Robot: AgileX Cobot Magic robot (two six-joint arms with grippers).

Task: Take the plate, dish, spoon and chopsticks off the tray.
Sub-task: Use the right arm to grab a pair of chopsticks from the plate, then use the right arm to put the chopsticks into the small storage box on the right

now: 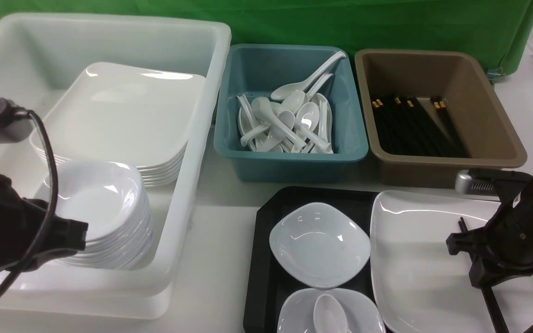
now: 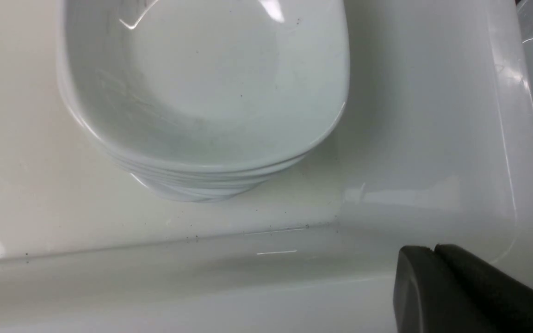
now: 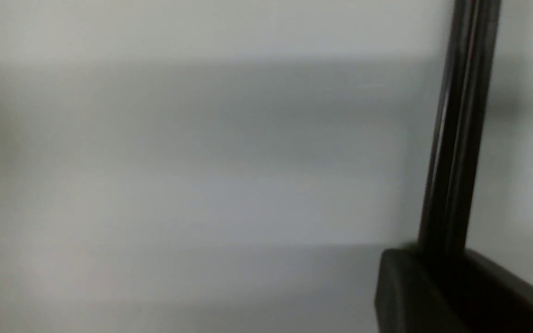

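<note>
Right hand [image 3: 426, 259] clenched on chopsticks [image 3: 461, 134]: black, slim, straight, side by side. Plate [image 1: 433, 259] beneath right hand: white, glossy, shallow rim. Left hand [image 2: 433, 249] clenched, spoon [image 1: 329, 314] well apart, white, oval-bowled.

"What's right under the right gripper [image 1: 477, 279]?"

"The plate [image 1: 419, 259], on the tray [image 1: 261, 268]. The chopsticks [image 1: 494, 309] run over it, between the gripper's fingers."

"And left of the gripper?"

"Two dishes, also on the tray: the farther dish [image 1: 319, 245] and, before it, the nearer dish [image 1: 294, 312], with the spoon [image 1: 329, 314] in it."

"Beyond the gripper?"

"The chopstick tub [image 1: 502, 115], ahead and a bit left, more chopsticks inside. Left of that, the spoon tub [image 1: 294, 166], full of spoons."

"Farthest left?"

"The big tub [image 1: 123, 289]. It holds the plate stack [image 1: 132, 111], with the dish stack [image 1: 104, 203] before it."
</note>
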